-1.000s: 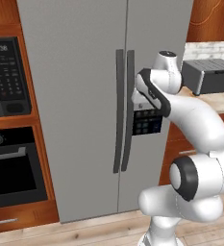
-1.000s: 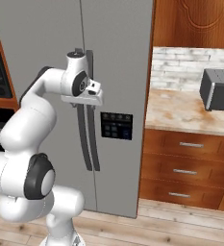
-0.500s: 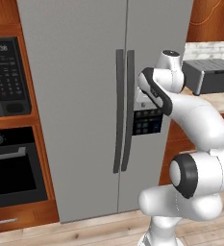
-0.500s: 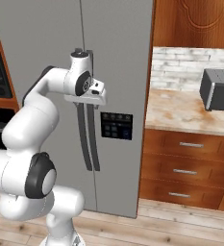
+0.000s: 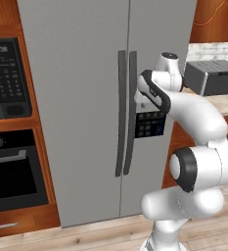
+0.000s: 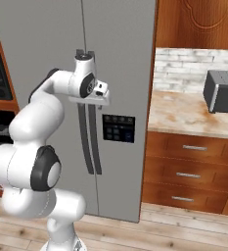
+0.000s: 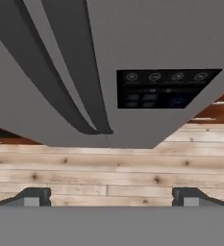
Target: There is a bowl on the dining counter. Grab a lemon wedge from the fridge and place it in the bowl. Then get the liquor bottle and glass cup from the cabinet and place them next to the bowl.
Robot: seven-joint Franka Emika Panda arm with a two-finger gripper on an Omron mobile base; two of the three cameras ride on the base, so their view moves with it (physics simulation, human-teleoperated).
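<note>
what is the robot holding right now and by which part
Nothing is held. The gripper is open in front of the fridge, its fingers wide apart and empty, clear of the door handles.

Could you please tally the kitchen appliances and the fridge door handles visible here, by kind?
Grey double-door fridge: 1
Dark curved fridge door handles: 2
Black microwave: 1
Black built-in oven: 1
Grey toaster on the counter: 1
Total: 6
</note>
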